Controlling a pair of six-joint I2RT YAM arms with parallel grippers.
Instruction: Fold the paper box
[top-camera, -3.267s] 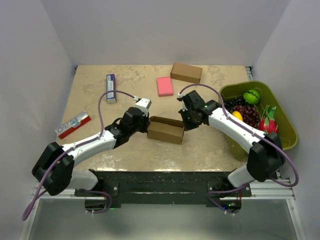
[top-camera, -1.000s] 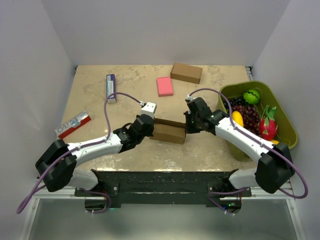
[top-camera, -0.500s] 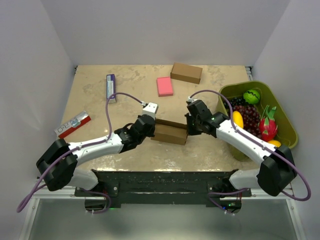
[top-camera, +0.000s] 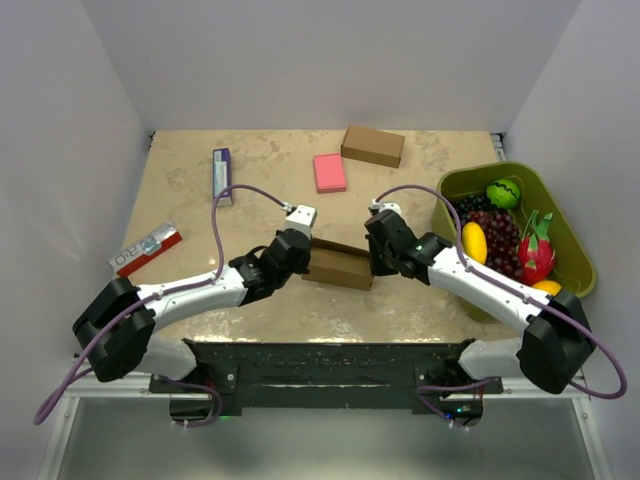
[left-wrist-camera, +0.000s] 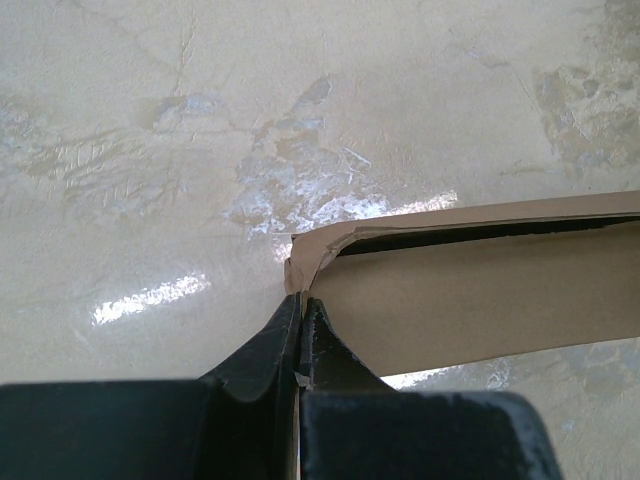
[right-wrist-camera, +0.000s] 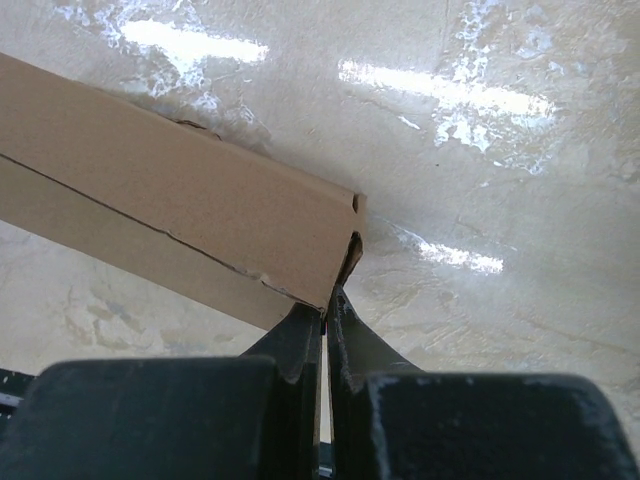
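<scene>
Paper box (top-camera: 338, 266) plain brown, creased; left fingers (left-wrist-camera: 265, 350), right fingers (right-wrist-camera: 295, 340) pinch its ends.

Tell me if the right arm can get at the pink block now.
Probably not yet: its fingers are shut on the paper box. Bare table lies between them and the pink block, so once released, likely yes.

Bright, even overhead light throws white glare patches on the glossy beige marbled desk (right-wrist-camera: 560, 200), shadows are soft, and both wrist views blur in the near foreground.
</scene>
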